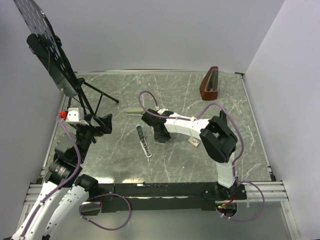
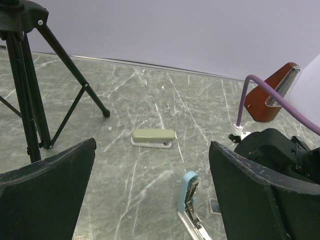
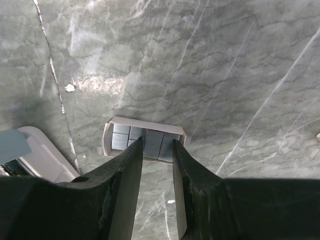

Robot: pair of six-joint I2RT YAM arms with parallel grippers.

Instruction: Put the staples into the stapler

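Note:
The stapler (image 1: 144, 141) lies hinged open on the marble table, with a light blue top (image 2: 188, 192) and a silvery rail (image 2: 192, 220) over a white base (image 3: 42, 155). Just right of it sits a small whitish box (image 3: 145, 123) holding grey staples (image 3: 120, 137). My right gripper (image 3: 157, 142) points straight down into that box, its jaws a little apart with some staple strips between the tips; from above the right gripper (image 1: 161, 137) hides the box. My left gripper (image 2: 152, 195) hangs wide open and empty left of the stapler, seen from above as the left gripper (image 1: 102, 124).
A grey-green stapler (image 1: 134, 111) (image 2: 153, 137) lies shut behind the open one. A black tripod stand (image 1: 75, 90) (image 2: 30, 90) fills the back left. A brown metronome (image 1: 210, 84) (image 2: 272, 95) stands at the back right. A small tan box piece (image 1: 194, 143) lies under the right arm.

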